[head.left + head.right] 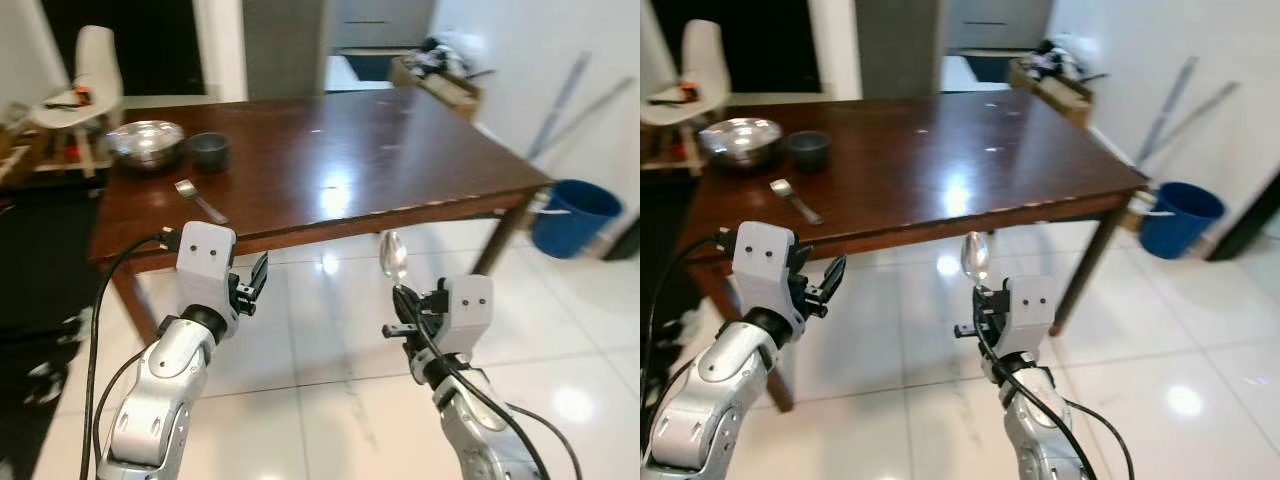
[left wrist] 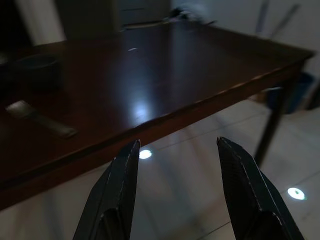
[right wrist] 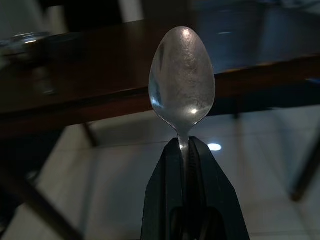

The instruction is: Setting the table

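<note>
Before the dark wooden table (image 1: 400,140), the right gripper (image 1: 402,300) pinches a spoon (image 1: 393,257) level over the tiled floor. Left gripper (image 1: 252,285) hangs spread wide, holding nothing. On the table's far left sit a steel bowl (image 1: 146,143), dark cup (image 1: 210,151) and another utensil (image 1: 200,200); a blue bin (image 1: 570,216) stands beyond.

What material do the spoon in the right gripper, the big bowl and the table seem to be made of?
Spoon: likely polished steel; silvery, with bright glints.
Big bowl: probably the same metal; shiny grey with reflections.
Table: looks like dark varnished wood; glossy brown, mirroring the lights, with pale wear along its near edge.
Right gripper is clamped on the spoon's handle.
</note>
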Motion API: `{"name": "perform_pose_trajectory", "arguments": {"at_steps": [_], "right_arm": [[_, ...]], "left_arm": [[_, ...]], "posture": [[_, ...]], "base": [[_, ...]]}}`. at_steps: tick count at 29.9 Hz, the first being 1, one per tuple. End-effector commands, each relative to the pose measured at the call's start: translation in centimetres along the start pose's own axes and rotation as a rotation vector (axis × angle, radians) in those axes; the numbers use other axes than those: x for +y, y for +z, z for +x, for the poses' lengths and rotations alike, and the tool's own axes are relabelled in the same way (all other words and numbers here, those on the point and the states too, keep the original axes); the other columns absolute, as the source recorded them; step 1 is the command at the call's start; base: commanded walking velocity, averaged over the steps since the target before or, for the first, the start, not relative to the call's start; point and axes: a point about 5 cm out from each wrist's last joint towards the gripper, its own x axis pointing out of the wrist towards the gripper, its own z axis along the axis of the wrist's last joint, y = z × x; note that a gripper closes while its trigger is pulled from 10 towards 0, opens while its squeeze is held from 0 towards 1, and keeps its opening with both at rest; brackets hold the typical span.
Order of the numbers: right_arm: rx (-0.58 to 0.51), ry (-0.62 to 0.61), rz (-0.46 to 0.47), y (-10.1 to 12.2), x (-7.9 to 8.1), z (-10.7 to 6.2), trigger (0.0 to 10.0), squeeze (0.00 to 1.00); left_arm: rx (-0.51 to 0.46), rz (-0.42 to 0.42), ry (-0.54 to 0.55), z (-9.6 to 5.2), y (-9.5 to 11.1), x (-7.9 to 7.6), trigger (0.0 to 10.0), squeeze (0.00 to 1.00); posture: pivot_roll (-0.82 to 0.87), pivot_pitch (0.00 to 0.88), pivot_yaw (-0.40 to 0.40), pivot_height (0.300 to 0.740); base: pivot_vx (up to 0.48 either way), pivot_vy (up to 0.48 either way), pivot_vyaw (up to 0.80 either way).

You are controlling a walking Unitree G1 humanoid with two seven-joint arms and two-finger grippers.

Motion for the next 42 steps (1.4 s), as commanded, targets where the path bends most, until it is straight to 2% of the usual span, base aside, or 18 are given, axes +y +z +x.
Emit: {"name": "perform_pose_trajectory", "arguments": {"at_steps": [1, 42], "right_arm": [[0.005, 0.0, 0.011, -0.08, 0.06, 0.06, 10.0, 0.0], [0.004, 0.006, 0.015, -0.04, 0.35, 0.11, 10.0, 0.0]], "left_arm": [[0.016, 0.0, 0.002, 0.03, -0.32, 0.0, 10.0, 0.0], [0.012, -0.038, 0.002, 0.04, -0.34, -0.14, 10.0, 0.0]], "posture": [[-0.01, 0.0, 0.047, 0.74], [-0.01, 0.0, 0.049, 0.74]], "base": [[0.0, 0.0, -0.8], [0.0, 0.0, -0.8]]}}
